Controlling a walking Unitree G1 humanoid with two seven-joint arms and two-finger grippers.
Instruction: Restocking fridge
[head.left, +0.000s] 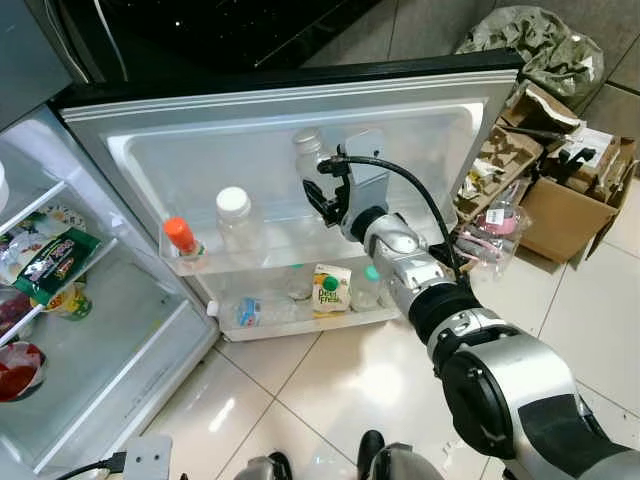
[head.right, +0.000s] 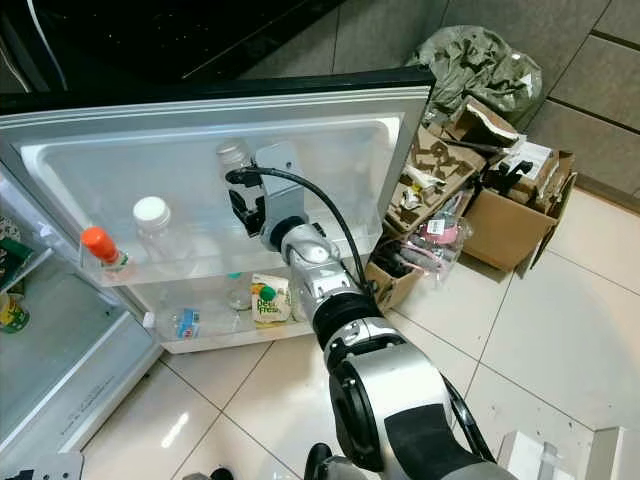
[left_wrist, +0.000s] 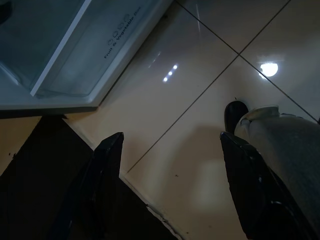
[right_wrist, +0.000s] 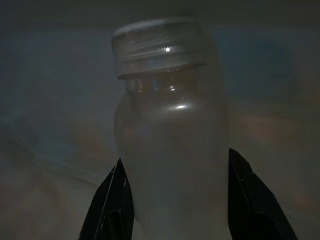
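Fridge door (head.left: 420, 130) hangs open, its inner side facing the robot. Right gripper (right_wrist: 175, 200) is up at the door's upper shelf (head.left: 250, 258), clamped on a clear jar (right_wrist: 170, 150) with a pale screw lid; both black fingers (right_wrist: 112, 200) press the jar's sides (wrist view is dim but contact is plain). In the head views the jar (head.left: 308, 158) stands upright against the door's inner wall, above the shelf rail, just beside a white-capped bottle (head.left: 235, 218). An orange-capped bottle (head.left: 181, 238) sits on the same shelf, further from the jar, toward the fridge body.

Lower shelf (head.left: 300, 318) of the door holds a green-and-white carton (head.left: 330, 290), a small green-capped bottle (head.left: 368, 285) just beside it, and a small bottle lying on its side (head.left: 248, 312) nearer the fridge body.

Inside the fridge (head.left: 90, 330), beside the door's hinge side, snack bags (head.left: 50, 258) lie on a shelf; a yellow-green cup (head.left: 68, 300) sits under them.

Left gripper (left_wrist: 170, 175) hangs low by the fridge's base, fingers spread apart with nothing between them, pointing at the tiled floor (left_wrist: 200, 100).

Past the door's far edge: cardboard boxes (head.left: 565, 200) and a stuffed green bag (head.left: 530, 45) on the floor.
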